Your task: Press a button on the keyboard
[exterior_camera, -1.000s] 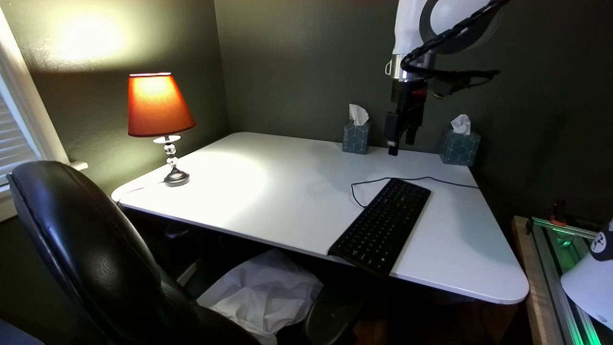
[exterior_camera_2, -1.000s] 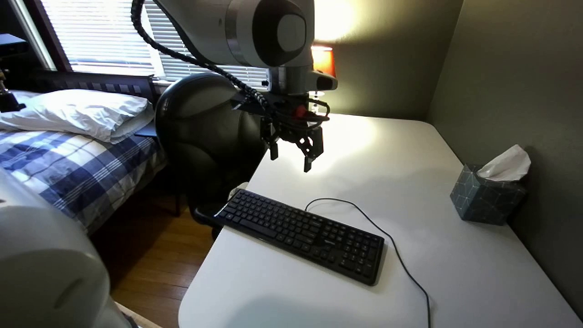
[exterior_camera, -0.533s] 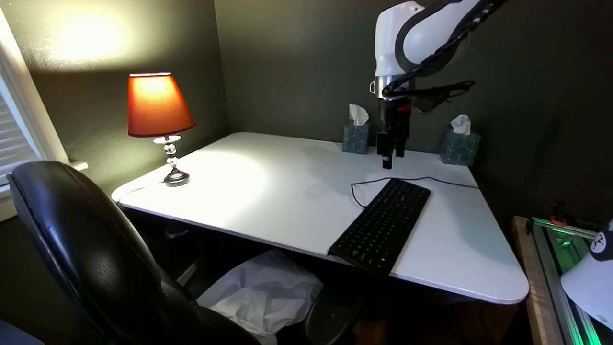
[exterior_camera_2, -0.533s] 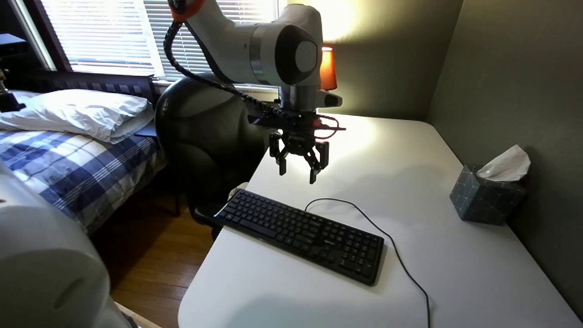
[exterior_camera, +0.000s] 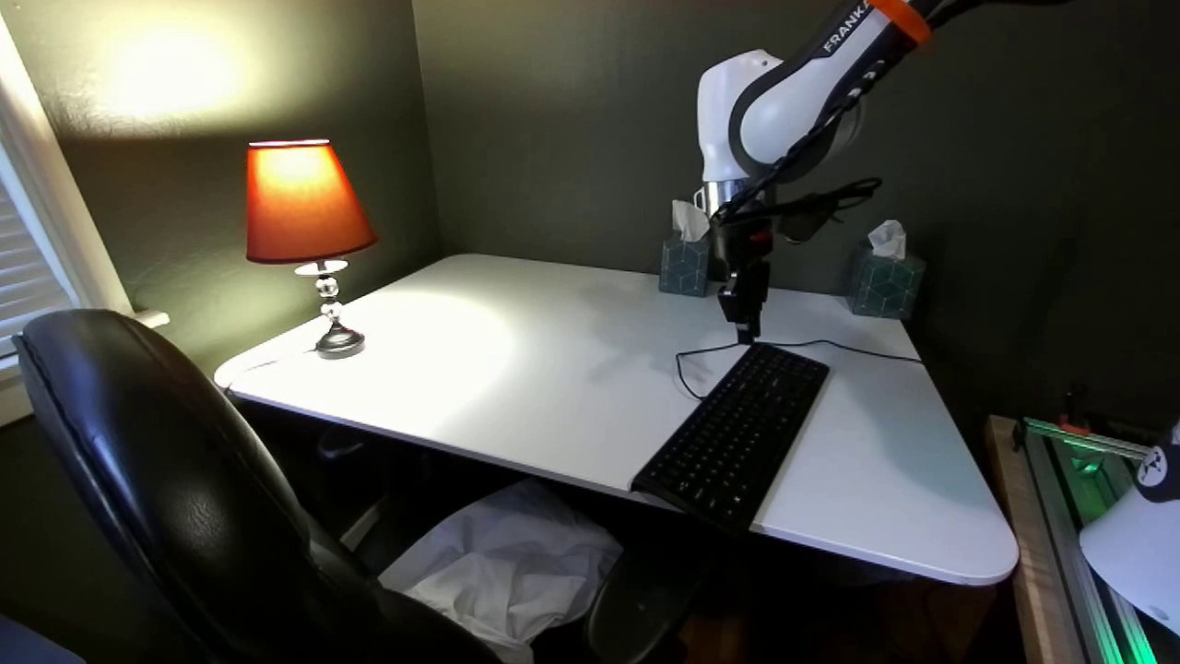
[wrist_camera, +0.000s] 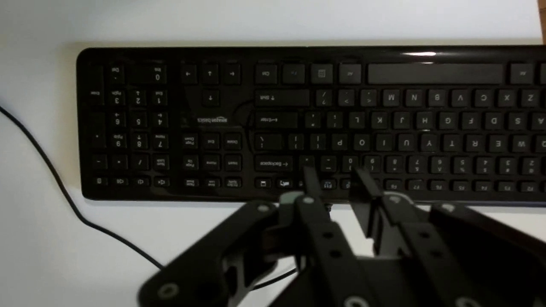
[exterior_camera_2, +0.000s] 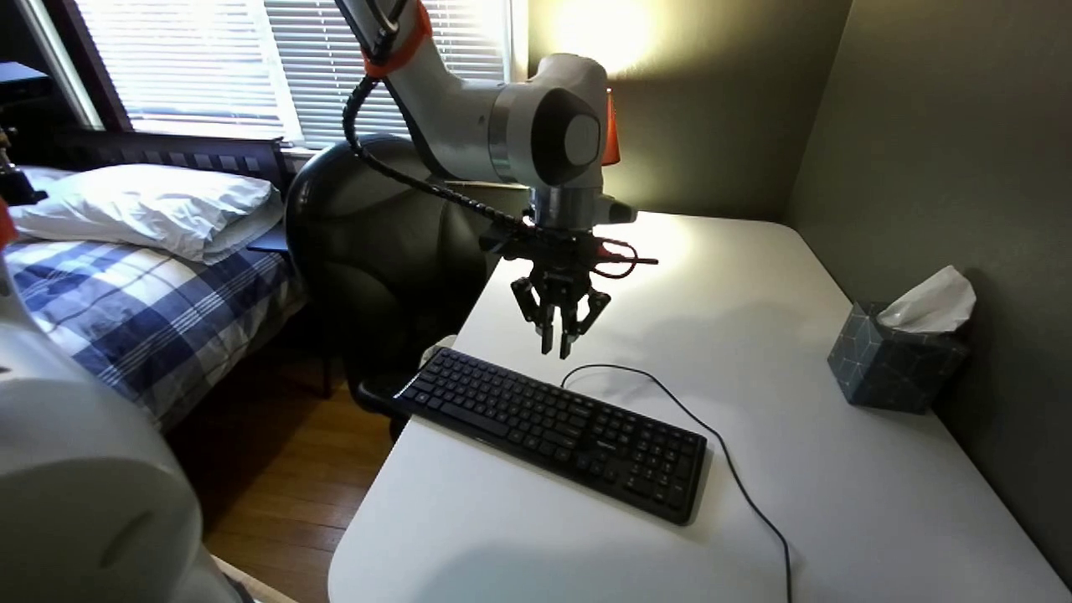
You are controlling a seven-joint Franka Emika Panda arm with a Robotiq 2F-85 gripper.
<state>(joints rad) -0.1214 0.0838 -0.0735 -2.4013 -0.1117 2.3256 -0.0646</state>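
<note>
Wrist view puts my gripper [wrist_camera: 336, 177] closest: my two fingers [wrist_camera: 315, 213] stand apart with a narrow gap between them, seen against the top rows of the black keyboard [wrist_camera: 298, 111], whose lettering shows upside down. I hang above the white desk [exterior_camera_2: 737, 352], my fingertips [exterior_camera_2: 547, 342] apart from the keyboard in an exterior view. The keyboard lies flat on the desk, one short end reaching its edge, the thin black cable [wrist_camera: 82, 218] curving away across the white. Farther out, two tissue boxes [exterior_camera: 684, 267] stand near the dark wall [exterior_camera: 553, 138], well apart from each other, then a lit red-shaded lamp [exterior_camera: 306, 207], and past the black chair [exterior_camera_2: 368, 251] a bed [exterior_camera_2: 151, 293] and bright window blinds [exterior_camera_2: 184, 67]
</note>
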